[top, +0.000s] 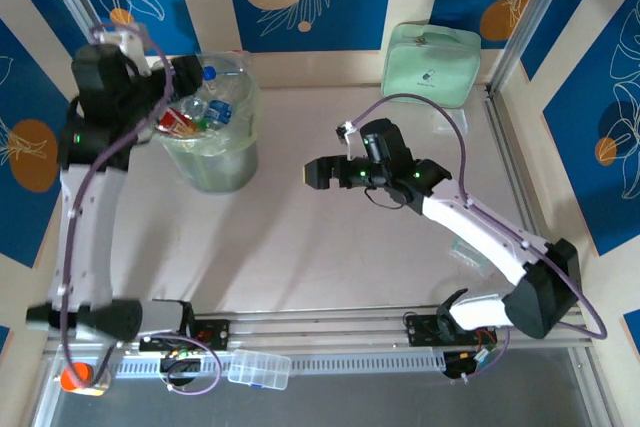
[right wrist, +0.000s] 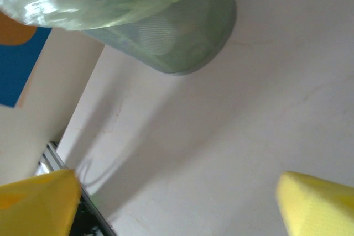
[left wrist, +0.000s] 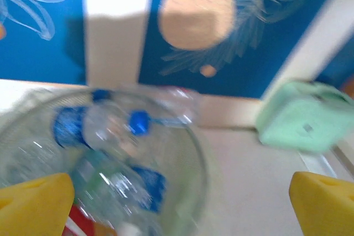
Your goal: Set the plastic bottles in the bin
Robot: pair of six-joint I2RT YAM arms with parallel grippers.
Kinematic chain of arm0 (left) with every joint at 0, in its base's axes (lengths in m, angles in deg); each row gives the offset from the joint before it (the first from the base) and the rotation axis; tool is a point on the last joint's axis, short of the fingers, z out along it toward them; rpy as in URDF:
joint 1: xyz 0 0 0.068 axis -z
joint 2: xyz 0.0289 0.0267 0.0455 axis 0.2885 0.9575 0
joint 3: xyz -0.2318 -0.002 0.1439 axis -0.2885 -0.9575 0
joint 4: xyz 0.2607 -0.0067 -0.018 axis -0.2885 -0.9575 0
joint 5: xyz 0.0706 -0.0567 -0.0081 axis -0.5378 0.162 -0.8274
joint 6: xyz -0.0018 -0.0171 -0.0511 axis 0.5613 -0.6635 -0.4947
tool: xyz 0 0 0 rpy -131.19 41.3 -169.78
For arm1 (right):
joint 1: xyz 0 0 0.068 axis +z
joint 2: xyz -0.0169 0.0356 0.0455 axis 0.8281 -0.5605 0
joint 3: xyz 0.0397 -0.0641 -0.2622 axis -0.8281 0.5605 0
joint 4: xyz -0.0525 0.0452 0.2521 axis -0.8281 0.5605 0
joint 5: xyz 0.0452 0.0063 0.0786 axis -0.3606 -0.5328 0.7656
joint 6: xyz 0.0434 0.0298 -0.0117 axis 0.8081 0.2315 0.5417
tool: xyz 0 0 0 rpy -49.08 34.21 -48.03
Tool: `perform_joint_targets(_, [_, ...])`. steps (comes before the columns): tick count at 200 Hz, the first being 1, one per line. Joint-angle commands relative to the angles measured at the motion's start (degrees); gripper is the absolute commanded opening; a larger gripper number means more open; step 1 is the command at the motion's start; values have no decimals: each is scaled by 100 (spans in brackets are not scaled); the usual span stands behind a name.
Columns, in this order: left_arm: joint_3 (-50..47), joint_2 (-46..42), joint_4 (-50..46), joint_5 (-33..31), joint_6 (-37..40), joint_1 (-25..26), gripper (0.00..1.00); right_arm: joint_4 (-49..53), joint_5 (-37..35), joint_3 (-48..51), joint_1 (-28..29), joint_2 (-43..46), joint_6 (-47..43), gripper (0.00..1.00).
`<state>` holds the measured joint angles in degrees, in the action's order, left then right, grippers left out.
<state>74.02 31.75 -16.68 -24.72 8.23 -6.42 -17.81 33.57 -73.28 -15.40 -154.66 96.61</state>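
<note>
The bin, a round grey-green bucket with a clear liner, stands at the back left and holds several plastic bottles, clear with blue caps and one with red on it. My left gripper hovers over the bin's left rim. In the left wrist view it is open, its yellow fingertips wide apart above a blurred clear bottle with a blue cap inside the bin's rim. My right gripper is open over bare table right of the bin, nothing between its fingertips.
A mint-green zip pouch lies at the back right, seen too in the left wrist view. A flat clear lidded box rests on the near rail between the arm bases. Metal frame posts line the table's sides.
</note>
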Motion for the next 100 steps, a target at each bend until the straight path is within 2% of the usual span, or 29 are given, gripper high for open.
perform_joint_targets(1, [-1231,-752,744,192,534,674,99,-511,-844,290,216,590,-1108,99])
perform_joint_targets(30, [-2706,-1766,1049,216,743,957,99,-591,-1884,653,142,937,-1282,99])
perform_joint_targets(42, [-3306,-2194,1152,-241,672,965,99,-1058,-2265,1103,71,1167,-1500,99])
perform_joint_targets(50, [-3805,-2501,1337,-652,635,960,99,-1496,-2247,1487,-16,1352,-1832,99])
perform_joint_targets(66, [-5031,-3236,2369,-767,1268,960,99,-2479,-2235,2304,-271,1698,-2158,99])
perform_joint_targets(84, [-6001,-3667,3119,-1805,1096,960,99,-3300,-2215,3083,-690,1897,-2114,99])
perform_joint_targets(100, [-6475,-3669,3414,-1509,1613,960,99,-3509,-2235,3406,-1079,1822,-2089,99])
